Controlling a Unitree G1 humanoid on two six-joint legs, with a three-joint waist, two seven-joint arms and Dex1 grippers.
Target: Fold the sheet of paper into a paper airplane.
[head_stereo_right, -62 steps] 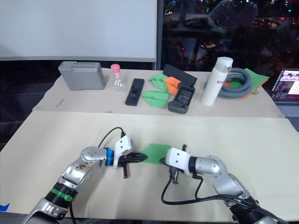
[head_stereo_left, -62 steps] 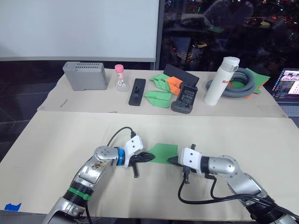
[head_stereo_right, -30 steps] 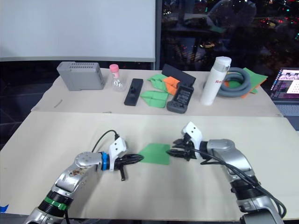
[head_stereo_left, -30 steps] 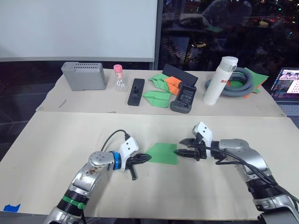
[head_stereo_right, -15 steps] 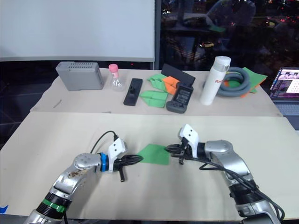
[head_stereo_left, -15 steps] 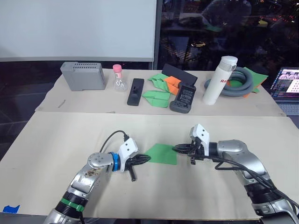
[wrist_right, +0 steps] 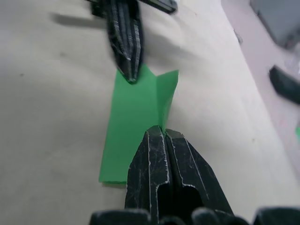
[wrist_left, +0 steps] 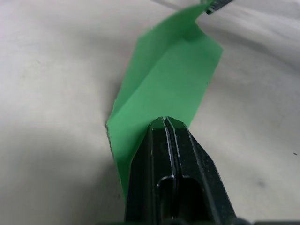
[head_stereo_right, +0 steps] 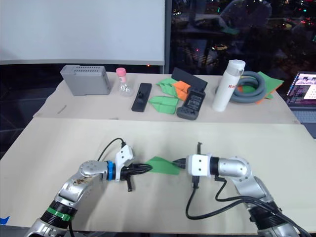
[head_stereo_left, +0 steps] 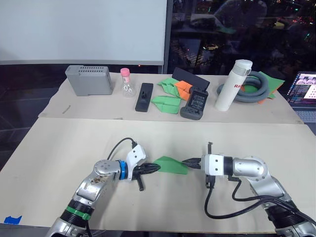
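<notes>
Left gripper (head_stereo_left: 157, 168) and right gripper (head_stereo_left: 187, 162) pinch opposite ends of the sheet of paper (head_stereo_left: 170, 165).
Both are clamped tight; the creased sheet arches slightly off the counter (head_stereo_left: 74, 143).

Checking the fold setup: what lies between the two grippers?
The sheet of paper, pinched by left gripper and right gripper, in both eye views.

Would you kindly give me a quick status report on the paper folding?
Left gripper and right gripper shut on opposite ends of the bright green sheet of paper. Sheet creased lengthwise, one side raised. Nothing in the way.
</notes>
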